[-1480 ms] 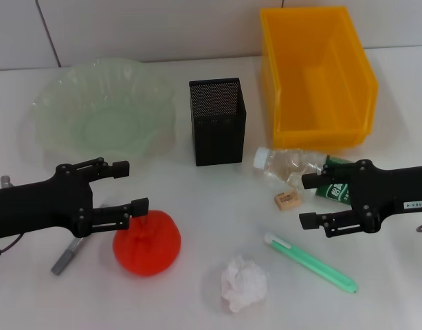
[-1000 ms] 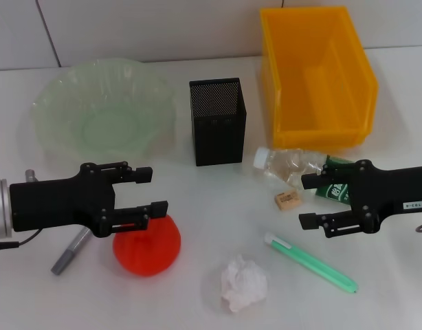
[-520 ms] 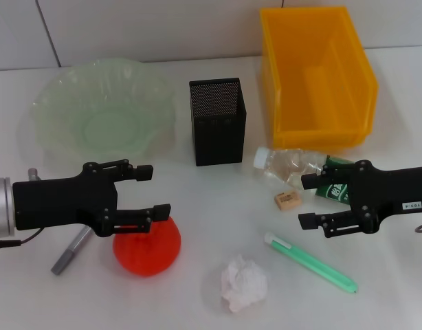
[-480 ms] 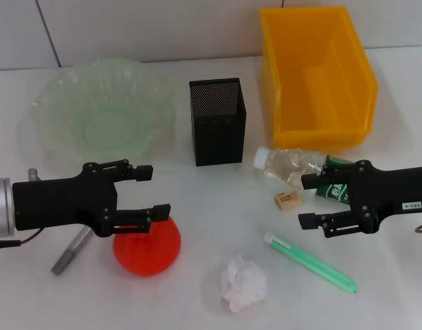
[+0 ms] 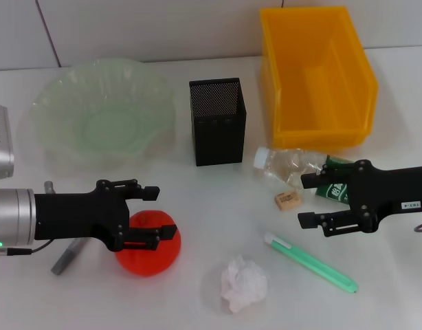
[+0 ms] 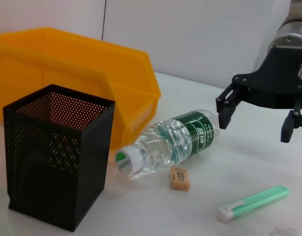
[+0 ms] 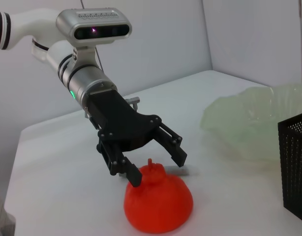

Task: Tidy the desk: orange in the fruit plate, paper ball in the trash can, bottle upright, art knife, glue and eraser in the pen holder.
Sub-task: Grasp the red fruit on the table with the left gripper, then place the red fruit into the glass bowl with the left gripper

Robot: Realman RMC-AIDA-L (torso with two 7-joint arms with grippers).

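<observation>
The red-orange orange (image 5: 152,251) sits on the white desk at the front left; it also shows in the right wrist view (image 7: 158,206). My left gripper (image 5: 161,212) is open and low over it, one finger on each side of its pointed top (image 7: 158,167). The pale-green fruit plate (image 5: 53,93) stands behind. My right gripper (image 5: 304,201) is open and empty, hovering by the tan eraser (image 5: 287,200) and the bottle (image 5: 293,167), which lies on its side. The paper ball (image 5: 243,283) and the green art knife (image 5: 311,262) lie in front.
The black mesh pen holder (image 5: 218,124) stands mid-desk, with the yellow trash can (image 5: 321,130) to its right at the back. A grey stick-like item (image 5: 65,260) lies under my left arm. The left wrist view shows the bottle (image 6: 170,142), eraser (image 6: 180,177) and knife (image 6: 254,202).
My left gripper has moved right and come down over the orange, so its fingers now straddle the fruit's top. The right arm has not moved.
</observation>
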